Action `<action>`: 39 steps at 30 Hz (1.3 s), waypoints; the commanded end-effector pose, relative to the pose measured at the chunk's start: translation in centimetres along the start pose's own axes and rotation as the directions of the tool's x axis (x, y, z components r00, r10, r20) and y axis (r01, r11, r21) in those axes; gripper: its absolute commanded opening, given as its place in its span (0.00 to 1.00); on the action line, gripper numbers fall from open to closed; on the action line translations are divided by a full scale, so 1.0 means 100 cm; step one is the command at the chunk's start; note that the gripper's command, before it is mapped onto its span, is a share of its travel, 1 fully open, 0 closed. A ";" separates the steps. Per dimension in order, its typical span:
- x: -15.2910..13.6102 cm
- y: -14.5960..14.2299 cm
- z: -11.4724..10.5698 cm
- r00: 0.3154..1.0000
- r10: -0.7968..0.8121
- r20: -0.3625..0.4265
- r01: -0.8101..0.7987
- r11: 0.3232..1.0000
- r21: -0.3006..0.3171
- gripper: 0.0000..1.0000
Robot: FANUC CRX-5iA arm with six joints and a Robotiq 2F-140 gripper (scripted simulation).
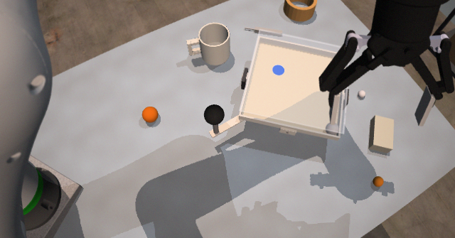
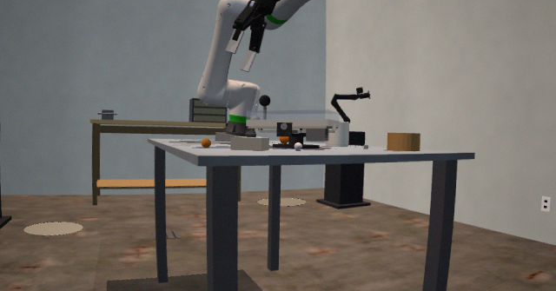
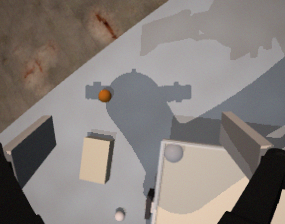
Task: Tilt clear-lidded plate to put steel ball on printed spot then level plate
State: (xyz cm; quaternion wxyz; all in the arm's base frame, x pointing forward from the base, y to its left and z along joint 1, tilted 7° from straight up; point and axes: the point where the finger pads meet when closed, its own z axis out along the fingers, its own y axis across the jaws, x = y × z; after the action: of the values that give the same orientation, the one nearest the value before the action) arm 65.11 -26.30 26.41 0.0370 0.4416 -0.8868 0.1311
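The square cream plate with a clear lid [image 1: 293, 89] sits at mid-table and looks level. A blue printed spot [image 1: 278, 69] lies in its far-left part. The steel ball [image 1: 332, 128] rests in the near-right corner under the lid; it also shows in the wrist view [image 3: 174, 153]. A black-knobbed lever [image 1: 214, 114] stands at the plate's near-left corner. My gripper [image 1: 378, 96] is open and empty, high above the plate's right edge; it also shows high above the table in the exterior view [image 2: 244, 53].
A beige block [image 1: 381, 133] and a small white ball [image 1: 362, 94] lie right of the plate. A small orange ball [image 1: 378, 181] sits near the right front edge, a larger orange ball [image 1: 150, 114] at left. A beige mug [image 1: 212, 43] and a wooden ring [image 1: 300, 3] stand at the back.
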 end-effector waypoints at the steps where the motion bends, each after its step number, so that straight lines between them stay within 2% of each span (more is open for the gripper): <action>1: -0.008 0.053 -0.014 0.985 -0.154 0.078 0.154 0.988 0.002 1.00; 2: -0.008 0.053 -0.014 0.985 -0.154 0.078 0.154 0.988 0.002 1.00; 3: -0.011 0.083 -0.019 0.967 -0.228 0.116 0.230 0.973 -0.003 1.00; 5: -0.011 0.083 -0.019 0.967 -0.228 0.116 0.230 0.973 -0.003 1.00; 6: -0.013 0.113 -0.022 0.942 -0.298 0.153 0.302 0.953 -0.004 1.00; 8: -0.013 0.113 -0.022 0.942 -0.298 0.153 0.302 0.953 -0.004 1.00; 9: -0.014 0.143 -0.024 0.913 -0.362 0.189 0.368 0.930 -0.001 1.00; 12: -0.014 0.143 -0.024 0.913 -0.362 0.189 0.368 0.930 -0.001 1.00; 14: -0.015 0.196 -0.024 0.849 -0.466 0.251 0.478 0.878 0.016 1.00; 16: -0.015 0.197 -0.024 0.849 -0.466 0.251 0.478 0.878 0.016 1.00; 18: -0.015 0.238 -0.022 0.790 -0.537 0.295 0.553 0.832 0.036 1.00; 19: -0.015 0.239 -0.022 0.790 -0.537 0.295 0.553 0.832 0.036 1.00; 21: -0.014 0.266 -0.019 0.749 -0.579 0.322 0.596 0.801 0.052 1.00; 24: -0.014 0.279 -0.017 0.728 -0.598 0.335 0.617 0.785 0.062 1.00; 30: -0.014 0.280 -0.017 0.728 -0.599 0.335 0.617 0.785 0.062 1.00; 31: -0.014 0.280 -0.017 0.728 -0.599 0.335 0.617 0.785 0.062 0.42; 39: -0.014 0.280 -0.017 0.728 -0.599 0.335 0.617 0.785 0.062 0.42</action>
State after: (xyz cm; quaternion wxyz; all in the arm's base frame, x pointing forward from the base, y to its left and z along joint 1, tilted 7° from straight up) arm 43.68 -8.67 22.22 -0.0622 0.7218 -0.6893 0.0102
